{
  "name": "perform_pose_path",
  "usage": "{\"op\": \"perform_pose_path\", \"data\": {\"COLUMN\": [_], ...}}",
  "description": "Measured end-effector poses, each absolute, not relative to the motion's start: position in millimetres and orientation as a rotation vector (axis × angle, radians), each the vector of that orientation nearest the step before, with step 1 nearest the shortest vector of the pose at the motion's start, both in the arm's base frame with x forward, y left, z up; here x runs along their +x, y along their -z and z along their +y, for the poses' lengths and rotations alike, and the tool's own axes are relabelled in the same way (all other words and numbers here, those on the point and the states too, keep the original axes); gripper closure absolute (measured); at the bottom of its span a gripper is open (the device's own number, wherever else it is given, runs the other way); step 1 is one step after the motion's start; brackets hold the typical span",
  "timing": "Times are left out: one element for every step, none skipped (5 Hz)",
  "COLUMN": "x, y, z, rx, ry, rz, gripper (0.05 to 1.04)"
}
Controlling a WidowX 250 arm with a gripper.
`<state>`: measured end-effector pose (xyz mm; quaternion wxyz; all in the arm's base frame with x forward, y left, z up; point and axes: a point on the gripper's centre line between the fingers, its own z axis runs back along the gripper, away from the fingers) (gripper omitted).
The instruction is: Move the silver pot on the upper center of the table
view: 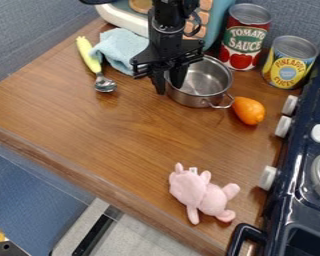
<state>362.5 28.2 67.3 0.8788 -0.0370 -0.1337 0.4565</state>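
At far centre, the gripper (168,89) has its fingers apart astride the left rim of the silver pot (204,81), which stands on the table (116,132) at the far side, right of centre; placement for a grasp appears nearly complete, while closure, any shift leftward and release remain. Counted left to right: one yellow-handled spoon (104,84), one blue cloth (120,48), one pink plush toy (201,194), one pot, two cans (245,37), one orange vegetable (248,110) and one stove (281,210).

Blue-gray walls (29,30) rose behind the wooden counter (122,135); a navy toy stove (293,200) stood beside it, pale gray floor (146,240) below.
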Motion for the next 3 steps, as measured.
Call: {"op": "perform_pose_path", "data": {"x": [360.5,356.7,347.3], "y": [-81.3,-104.1,-143.2], "z": [24.2,24.5,27.7], "rx": [-0.071,-0.079,-0.087], "ry": [-0.944,-0.95,-0.946], "rz": [-0.3,-0.336,-0.409], "gripper": [0.224,0.071,0.074]}}
